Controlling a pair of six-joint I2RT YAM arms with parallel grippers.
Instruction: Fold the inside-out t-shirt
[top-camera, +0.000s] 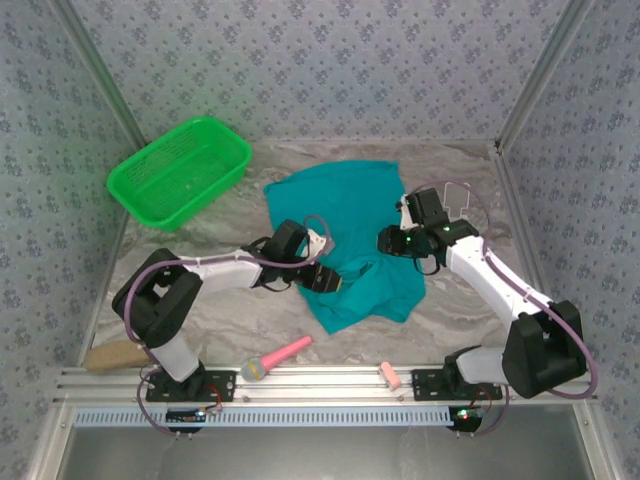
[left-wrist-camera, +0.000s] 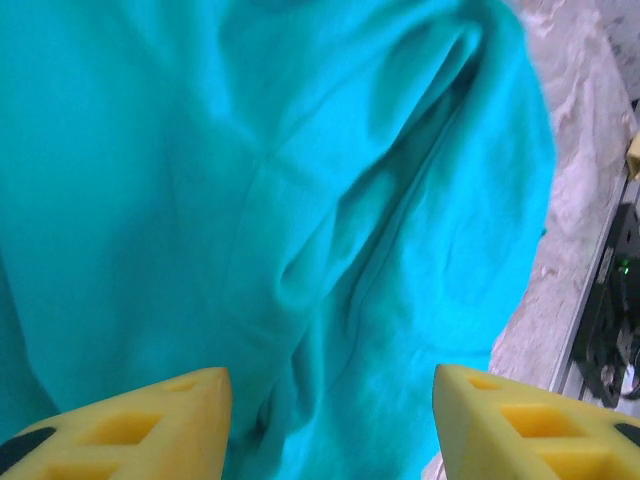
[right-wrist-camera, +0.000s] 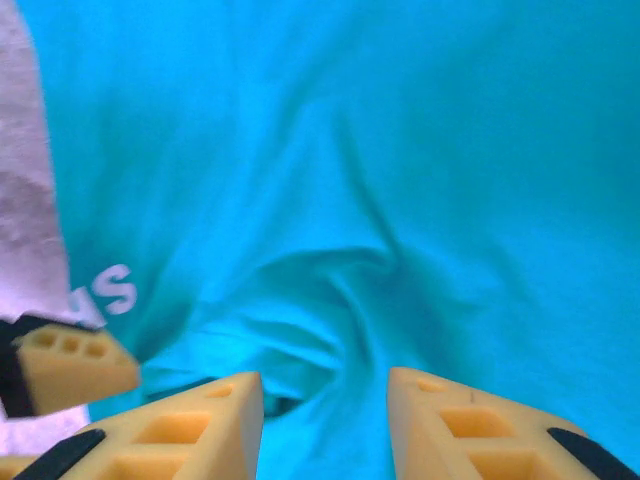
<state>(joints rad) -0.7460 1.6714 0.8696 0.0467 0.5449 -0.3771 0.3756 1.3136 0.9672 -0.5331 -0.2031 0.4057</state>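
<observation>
The inside-out t-shirt (top-camera: 345, 225) is a teal cloth with white lettering, lying rumpled in the middle of the table, with its lower part bunched toward the near edge. My left gripper (top-camera: 326, 278) hovers over the shirt's lower left part. In the left wrist view its yellow fingers (left-wrist-camera: 150, 425) stand wide apart, open above the creased cloth (left-wrist-camera: 300, 200), with nothing between them. My right gripper (top-camera: 388, 241) is at the shirt's right edge. It is open in the right wrist view, fingers (right-wrist-camera: 460, 430) apart, with a puckered fold of teal cloth (right-wrist-camera: 330, 300) just ahead of the tips.
A green mesh basket (top-camera: 180, 170) stands at the back left. A pink-handled tool (top-camera: 280, 355) and a small pink piece (top-camera: 389, 376) lie by the front rail. A brown block (top-camera: 113, 355) sits at the near left. Patterned walls close in three sides.
</observation>
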